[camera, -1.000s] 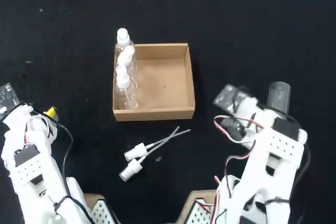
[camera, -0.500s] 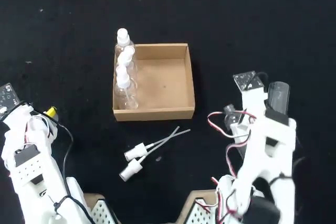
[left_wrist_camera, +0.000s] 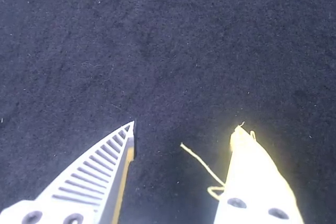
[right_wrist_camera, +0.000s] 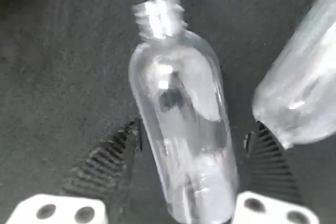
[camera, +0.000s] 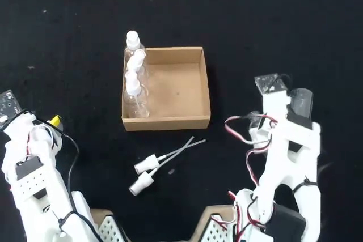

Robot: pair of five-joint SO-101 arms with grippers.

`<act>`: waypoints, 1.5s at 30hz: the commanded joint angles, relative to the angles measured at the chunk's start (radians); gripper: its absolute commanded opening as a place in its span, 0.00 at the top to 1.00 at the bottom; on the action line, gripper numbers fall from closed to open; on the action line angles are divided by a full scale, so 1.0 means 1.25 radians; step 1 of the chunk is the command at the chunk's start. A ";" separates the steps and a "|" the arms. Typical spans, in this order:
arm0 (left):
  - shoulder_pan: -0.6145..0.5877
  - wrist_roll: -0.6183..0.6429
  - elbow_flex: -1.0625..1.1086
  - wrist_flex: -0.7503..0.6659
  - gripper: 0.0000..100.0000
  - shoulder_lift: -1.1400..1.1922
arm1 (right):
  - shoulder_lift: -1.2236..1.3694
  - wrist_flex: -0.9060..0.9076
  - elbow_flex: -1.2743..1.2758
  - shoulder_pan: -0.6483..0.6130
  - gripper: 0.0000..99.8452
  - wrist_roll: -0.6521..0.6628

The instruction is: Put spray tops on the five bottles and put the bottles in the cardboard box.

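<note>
Surface: black cloth table (camera: 283, 26), dark all over, with a thin scatter of lint.

Far left: left arm (camera: 28, 168), white, at the near edge. The left claw (left_wrist_camera: 185, 127) hangs over bare cloth with its jaws part open and nothing between them. A stray yellowish thread curls off one jaw.

Centre: one cardboard box (camera: 170, 123), square, shallow, plain brown, open at the top. Capped bottles (camera: 136, 103) stand in a row against its left inner wall. They are clear plastic with white tops, and I count three tops. The rest of the box floor is bare.

Just in front of the box: two loose spray tops, one (camera: 147, 164) and a second (camera: 142, 184). Both have white heads, and their thin grey tubes cross and point up towards the box's near right corner. They lie close together, apart from the box.

Right: right arm (camera: 289, 151), white, with red and white wires looping off it. The right claw (right_wrist_camera: 194, 129) is open and straddles an uncapped bottle (right_wrist_camera: 178, 103), which is clear with a bare threaded neck pointing away from the claw. One jaw sits right at its side; the other shows a gap. It is not clamped. A second clear bottle (right_wrist_camera: 299, 98) is just beside it, outside the jaws.

Count: five bottles, two loose tops, one box.
</note>
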 commanded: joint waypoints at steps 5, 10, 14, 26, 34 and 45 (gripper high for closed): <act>0.007 0.004 -0.009 -0.014 0.79 -0.006 | -0.023 -0.012 -0.071 -0.052 0.73 0.190; 0.008 0.004 -0.009 -0.014 0.79 -0.006 | -0.014 -0.068 -0.056 -0.054 0.73 0.190; 0.009 0.004 -0.009 -0.014 0.79 -0.006 | 0.064 -0.128 -0.051 -0.053 0.73 0.160; 0.008 0.004 -0.009 -0.015 0.79 -0.006 | 0.299 0.034 -0.233 -0.054 0.75 0.107; 0.006 0.004 -0.009 -0.015 0.79 -0.006 | 0.244 0.002 -0.235 -0.097 0.99 0.041; 0.009 0.004 -0.009 -0.015 0.79 -0.006 | 0.186 -0.071 -0.215 -0.125 0.86 -0.103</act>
